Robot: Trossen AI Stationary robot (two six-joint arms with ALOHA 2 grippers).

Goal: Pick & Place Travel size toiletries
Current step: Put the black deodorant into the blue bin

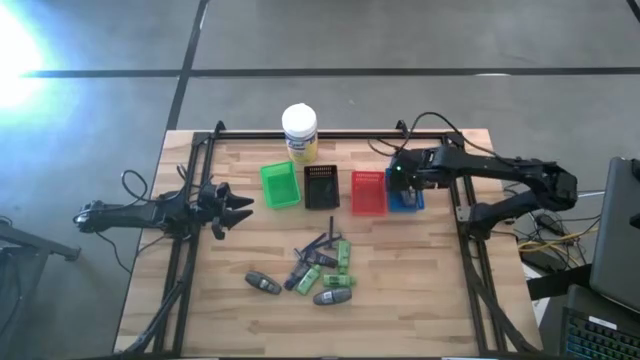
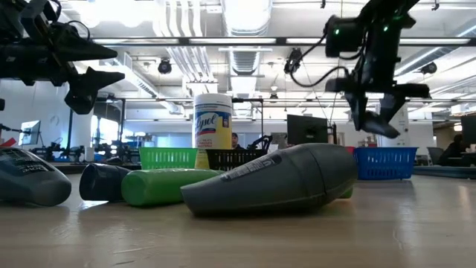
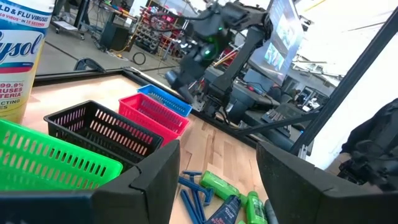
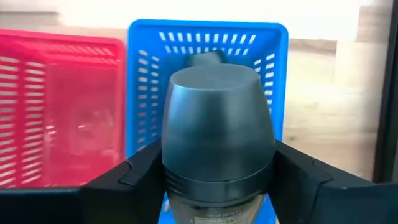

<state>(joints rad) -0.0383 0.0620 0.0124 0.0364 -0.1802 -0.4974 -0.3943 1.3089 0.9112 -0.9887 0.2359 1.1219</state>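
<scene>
Holding a dark grey oval tube (image 4: 217, 137) pinched between the fingers of the right gripper (image 4: 217, 186), poised directly over the blue basket (image 4: 146, 81), beside the red basket (image 4: 56, 106). Looking light, rigid and smooth-skinned, so probably prone to slipping; gripping across the narrower flat sides near the capped end seems safest. Hovering with the left gripper (image 1: 235, 212) half open and empty above the table's left side, near the green basket (image 1: 280, 185). Lying in a loose cluster on the wooden table (image 1: 420, 310): remaining toiletries (image 1: 320, 272).
</scene>
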